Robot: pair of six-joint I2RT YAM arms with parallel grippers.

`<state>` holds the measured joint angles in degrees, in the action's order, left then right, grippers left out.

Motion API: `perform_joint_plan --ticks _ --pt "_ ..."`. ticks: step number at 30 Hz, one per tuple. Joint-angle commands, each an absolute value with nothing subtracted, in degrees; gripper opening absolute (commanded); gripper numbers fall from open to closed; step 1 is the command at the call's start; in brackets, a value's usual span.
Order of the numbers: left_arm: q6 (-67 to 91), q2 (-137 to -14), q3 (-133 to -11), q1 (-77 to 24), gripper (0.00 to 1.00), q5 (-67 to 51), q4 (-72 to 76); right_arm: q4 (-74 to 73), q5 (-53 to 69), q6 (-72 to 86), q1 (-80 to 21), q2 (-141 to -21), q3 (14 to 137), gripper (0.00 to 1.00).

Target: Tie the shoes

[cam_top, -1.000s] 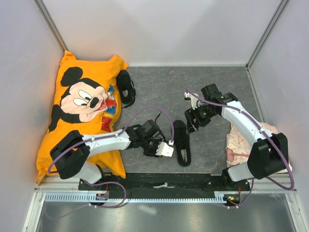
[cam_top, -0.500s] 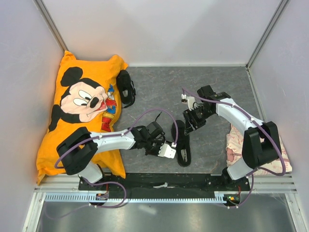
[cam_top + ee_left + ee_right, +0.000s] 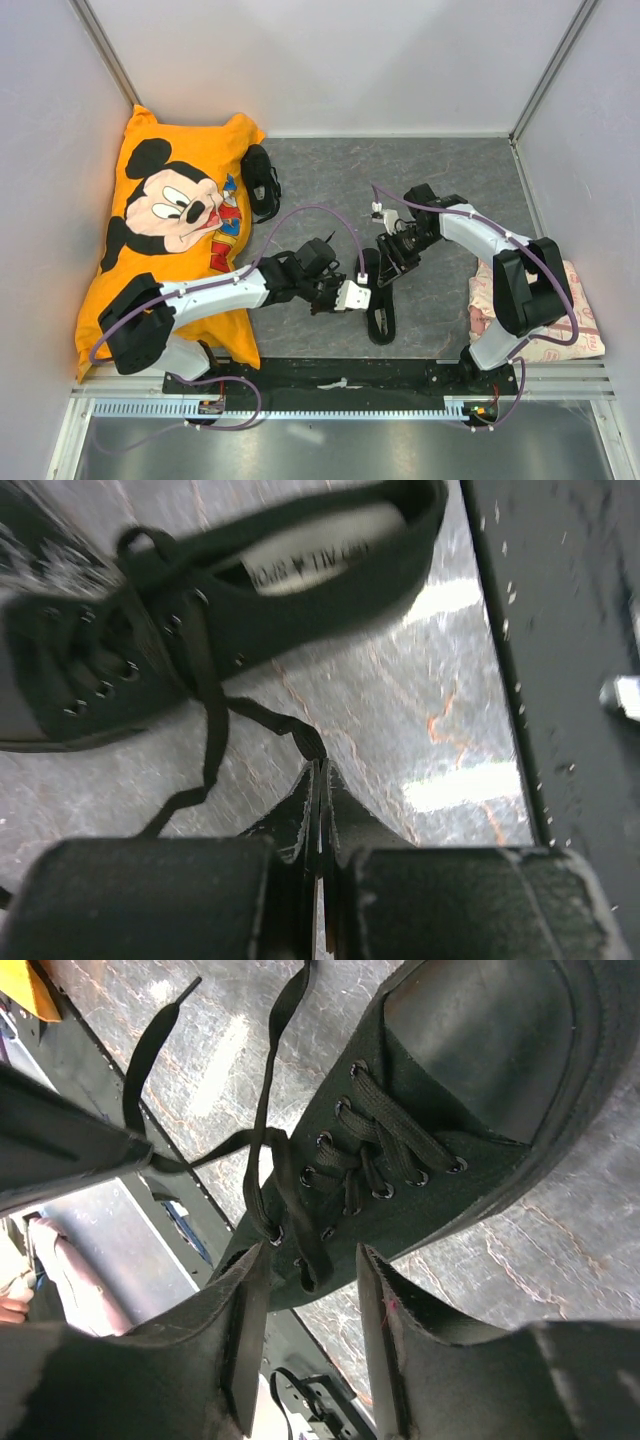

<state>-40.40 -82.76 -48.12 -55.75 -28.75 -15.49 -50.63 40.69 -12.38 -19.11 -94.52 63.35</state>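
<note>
1. The nearer small all-black low-top lace-up shoe (image 3: 380, 322) lies on the grey mottled tabletop (image 3: 330, 190) between the two arms. Its long axis runs near-to-far, with the heel opening toward the bases and the toe cap away from them.
2. The second black shoe (image 3: 262, 182) sits well apart at the far left, against the orange Mickey Mouse pillow (image 3: 170, 210) (neither gripper is near it).
3. The left gripper (image 3: 320, 780) has its fingers pressed together on a thin black lace (image 3: 205, 680), pinching it part-way along its length. The strand leads out sideways from the upper eyelets to the shoe's left.
4. The right gripper (image 3: 312, 1260) stands parted and holds nothing. It hovers just over the upper eyelets, one finger on each side of the spot where the laces cross.
5. The coming move seems to turn on the free lace (image 3: 275, 1090). It leaves the same eyelets, trails across the table on the left-gripper side, and lies across the shoe's axis, not along it.
6. The right gripper looks the nearer free tool for that strand, so it probably has to drop and close low on it, close to the eyelets.
7. The laces are thin and limp, so a grasp could catch both strands or tug the light shoe askew.
</note>
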Motion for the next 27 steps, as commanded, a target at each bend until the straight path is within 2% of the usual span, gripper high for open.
perform_joint_plan --ticks 1,5,9,13,14,16,20,23,24,25,26,27 --pt "-33.4 -80.1 -49.9 -56.1 0.02 -31.2 -10.8 -49.4 44.2 -13.8 -19.2 -95.0 62.8 0.46" --pt "-29.9 -79.3 -50.5 -56.1 0.02 -30.7 -9.0 -49.6 45.0 -14.1 -19.6 -94.9 62.3 0.45" --pt "-27.3 -78.7 -50.6 -56.1 0.02 -29.2 -6.5 -49.4 44.7 -14.4 -19.7 -95.4 62.6 0.39" --pt "-25.5 -78.3 -50.4 -56.2 0.02 -28.5 -3.6 -49.0 43.9 -14.4 -19.8 -95.8 62.8 0.39" --pt "-25.0 -78.3 -50.4 -56.2 0.01 -28.3 -3.2 -48.9 43.5 -14.2 -19.8 -95.8 63.0 0.4" --pt "-24.3 -78.4 -50.4 -56.2 0.02 -27.6 -2.3 -48.2 41.9 -13.8 -19.7 -95.9 63.0 0.52" --pt "-21.1 -78.8 -50.1 -56.2 0.02 -25.1 1.7 -48.3 41.5 -14.1 -19.7 -96.2 63.3 0.52" --pt "-17.8 -79.4 -49.6 -56.4 0.01 -20.1 5.6 -48.3 42.2 -14.2 -19.8 -96.2 63.2 0.41" --pt "-17.0 -79.8 -49.4 -56.6 0.02 -16.9 6.5 -48.3 42.5 -14.4 -19.7 -96.0 63.2 0.29" --pt "-16.4 -80.0 -49.3 -56.8 0.01 -15.7 7.4 -48.5 42.9 -14.4 -19.8 -96.0 63.2 0.23" --pt "-15.6 -80.2 -49.1 -56.9 0.01 -13.4 8.2 -48.7 43.3 -14.5 -19.8 -96.1 63.3 0.12" --pt "-15.3 -80.6 -49.0 -57.1 0.02 -12.6 9.3 -48.9 43.5 -14.6 -19.7 -96.1 63.4 0.08"
